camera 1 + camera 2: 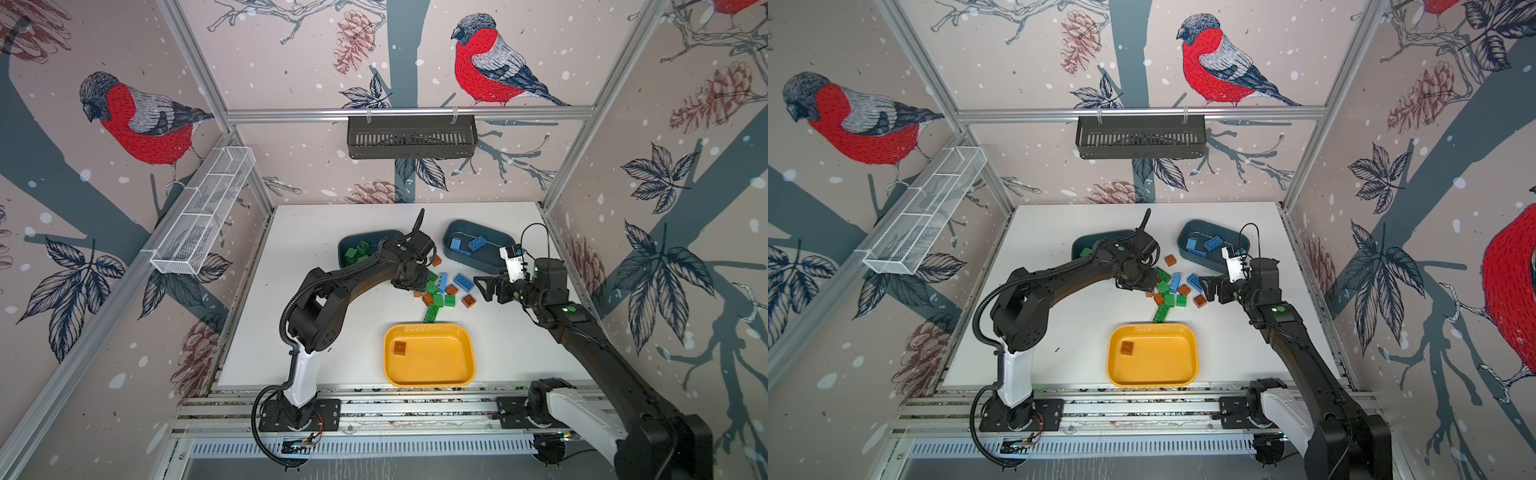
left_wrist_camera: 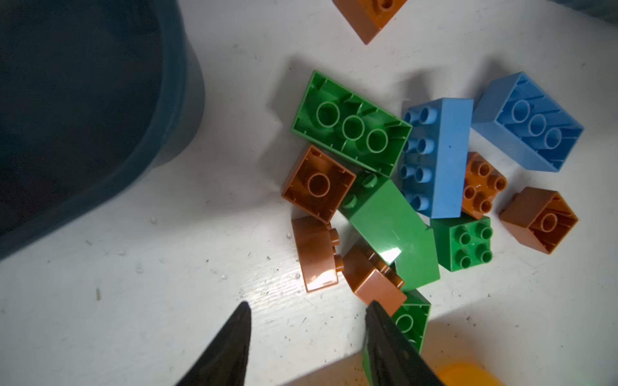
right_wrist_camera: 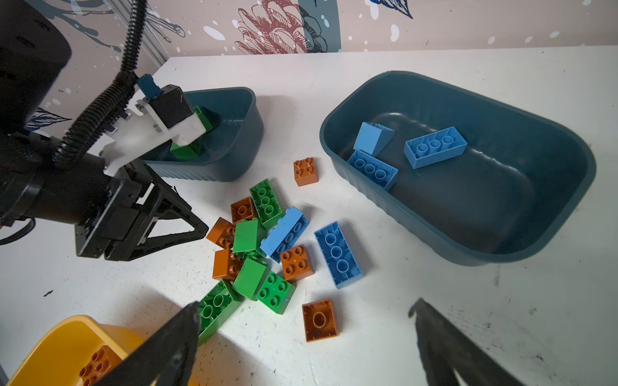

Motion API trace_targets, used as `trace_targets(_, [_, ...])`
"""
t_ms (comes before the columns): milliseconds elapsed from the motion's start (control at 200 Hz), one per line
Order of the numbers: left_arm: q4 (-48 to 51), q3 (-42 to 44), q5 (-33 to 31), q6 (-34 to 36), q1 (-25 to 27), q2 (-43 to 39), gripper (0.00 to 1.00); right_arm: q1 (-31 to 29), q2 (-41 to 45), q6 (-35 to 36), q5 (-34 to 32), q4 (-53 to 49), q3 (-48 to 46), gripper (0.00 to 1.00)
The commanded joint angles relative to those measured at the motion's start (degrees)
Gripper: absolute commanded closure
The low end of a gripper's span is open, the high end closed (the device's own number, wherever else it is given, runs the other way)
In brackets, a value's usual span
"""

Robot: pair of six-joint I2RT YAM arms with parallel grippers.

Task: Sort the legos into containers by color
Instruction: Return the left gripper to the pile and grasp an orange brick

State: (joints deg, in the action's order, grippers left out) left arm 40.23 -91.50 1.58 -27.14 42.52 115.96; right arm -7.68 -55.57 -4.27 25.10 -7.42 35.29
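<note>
Behind left arm (image 1: 353,274), teal tub (image 1: 376,236) partly hidden.

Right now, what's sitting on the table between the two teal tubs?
A single brown brick, studs up, on the table between the left tub and the right tub. The right wrist view shows it plainly.

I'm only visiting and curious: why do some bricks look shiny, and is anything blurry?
Left wrist view: white glare on the green brick and a brown brick; the teal tub is dark and soft. Right wrist view: bricks sharp, bright light patch on the table. In both top views: even light.
</note>
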Motion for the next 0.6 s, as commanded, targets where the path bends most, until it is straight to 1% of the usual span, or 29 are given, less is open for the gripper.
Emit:
trace_targets(0, [-1.05, -1.02, 0.65, -0.96, 0.02, 1.81, 0.45, -0.38, 0.31, 0.15, 0.91, 0.73, -0.21, 0.01])
trace_targets(435, [-0.69, -4.31, -0.77, -0.72, 0.78, 7.58, 0.47, -0.92, 0.82, 0.05, 0.65, 0.79, -1.01, 0.01])
trace_targets(595, [0.02, -2.78, -2.22, -0.73, 0.75, 7.14, 0.54, -1.01, 0.79, 0.14, 0.74, 0.60, -1.19, 0.00])
